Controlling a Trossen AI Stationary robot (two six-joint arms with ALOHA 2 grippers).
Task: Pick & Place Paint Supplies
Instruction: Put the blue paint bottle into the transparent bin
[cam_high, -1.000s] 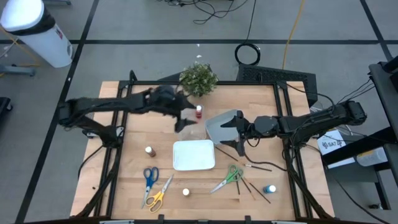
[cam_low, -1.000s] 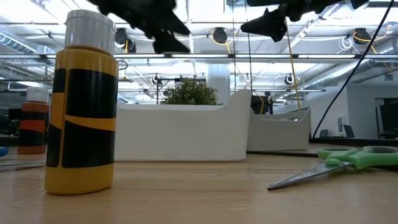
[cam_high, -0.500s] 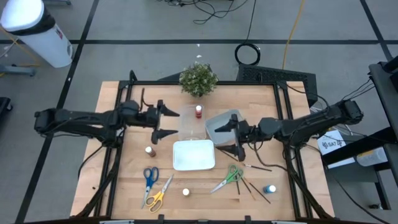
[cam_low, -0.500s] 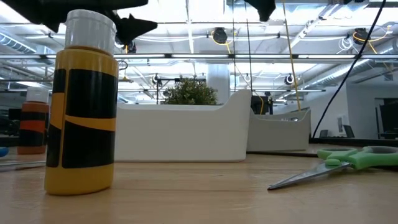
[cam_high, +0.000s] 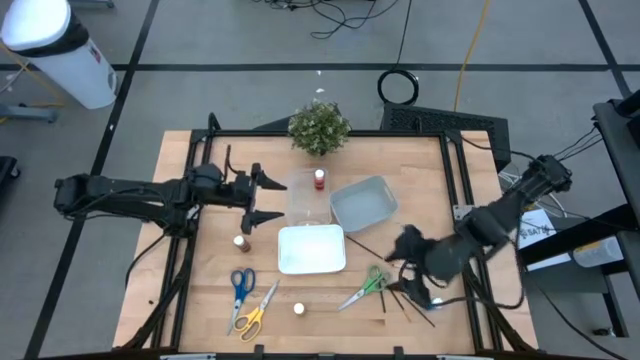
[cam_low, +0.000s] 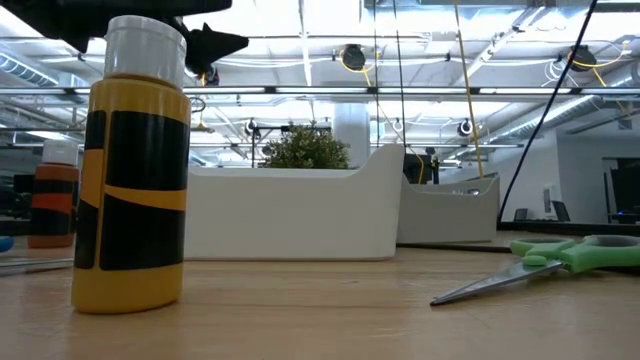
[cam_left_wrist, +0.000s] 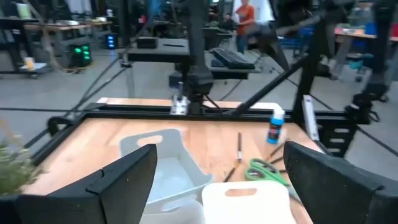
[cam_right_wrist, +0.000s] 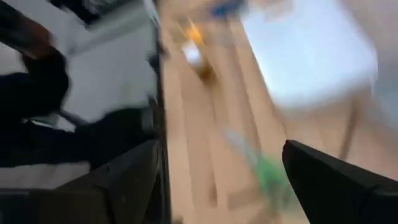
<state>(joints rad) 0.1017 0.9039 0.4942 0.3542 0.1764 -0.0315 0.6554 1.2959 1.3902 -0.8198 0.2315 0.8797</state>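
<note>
**Paint supplies all on the table, both grippers empty**

Paint supplies lay spread over the wooden table (cam_high: 200, 300) when I looked from the high view. A red bottle (cam_high: 319, 179) stood near the potted plant (cam_high: 319, 128), inside the clear tray (cam_high: 308, 197). A brown bottle (cam_high: 241, 243) stood left of the white tray (cam_high: 311, 249). At the front edge I saw the blue scissors (cam_high: 240, 284) and the yellow scissors (cam_high: 256, 311) close together, and a small whitish bottle (cam_high: 298, 310) to their right. The green scissors (cam_high: 366, 287) lay in front of the grey tray (cam_high: 363, 203), with thin dark brushes (cam_high: 398, 300) beside them and a blue bottle (cam_high: 434, 303) near the right front corner.

The left gripper (cam_high: 270, 199) hovered over the table just left of the clear tray, its jaws apart and holding nothing. The right gripper (cam_high: 408, 276) was above the brushes, between the green scissors and the blue bottle; it looked blurred from above, but in the right wrist view I saw its fingers (cam_right_wrist: 336, 180) standing wide apart with nothing between them.

From the low view a yellow and black bottle (cam_low: 135, 165) stood closest to the camera, and the green scissors lay on the right.
</note>
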